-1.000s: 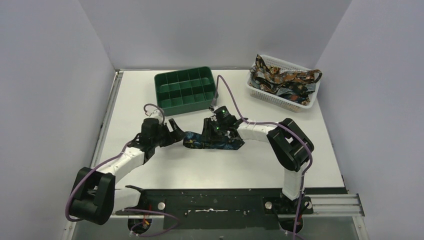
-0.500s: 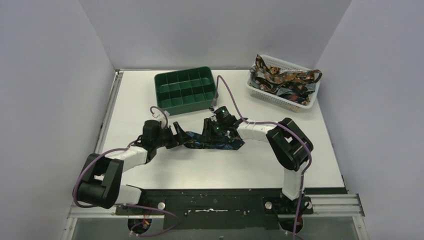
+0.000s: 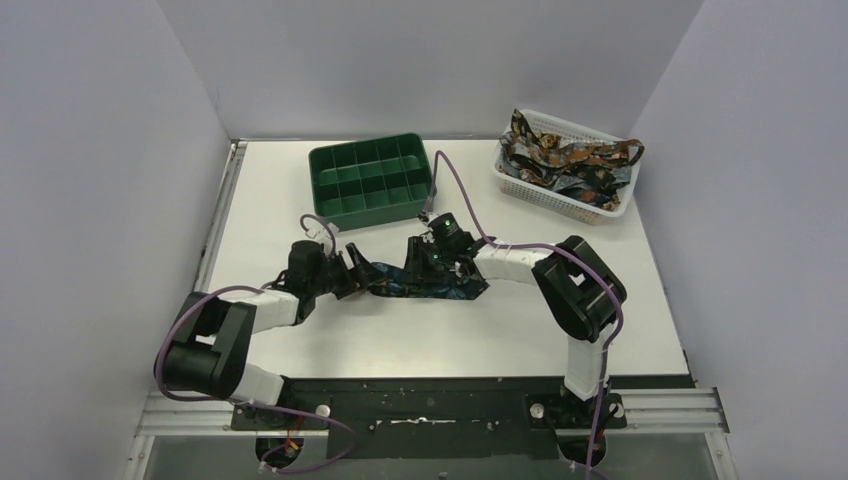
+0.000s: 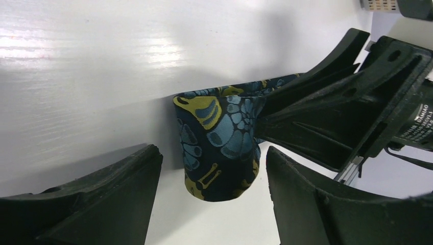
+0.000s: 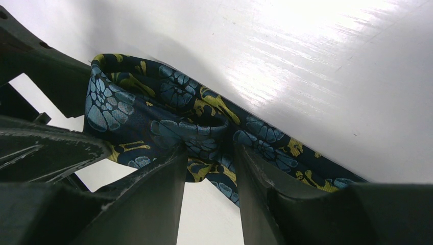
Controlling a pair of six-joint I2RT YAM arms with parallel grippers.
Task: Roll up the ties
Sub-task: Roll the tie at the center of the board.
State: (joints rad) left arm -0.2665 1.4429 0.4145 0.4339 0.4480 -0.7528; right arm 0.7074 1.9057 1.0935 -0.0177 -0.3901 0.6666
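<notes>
We hold our left gripper (image 4: 213,152) wide open and low over the table (image 4: 102,61), with the looped end of a blue-and-yellow patterned tie (image 5: 153,97) standing between its fingers. Our right gripper (image 5: 209,148) is narrowed onto a bunched fold of that same tie just beside the loop. More ties (image 3: 560,160) lie heaped in the white mesh basket (image 3: 545,197), well beyond the right gripper.

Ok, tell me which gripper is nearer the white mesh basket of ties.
Right. The right gripper sits mid-table, front-left of the white mesh basket; the left gripper lies even further left.
</notes>
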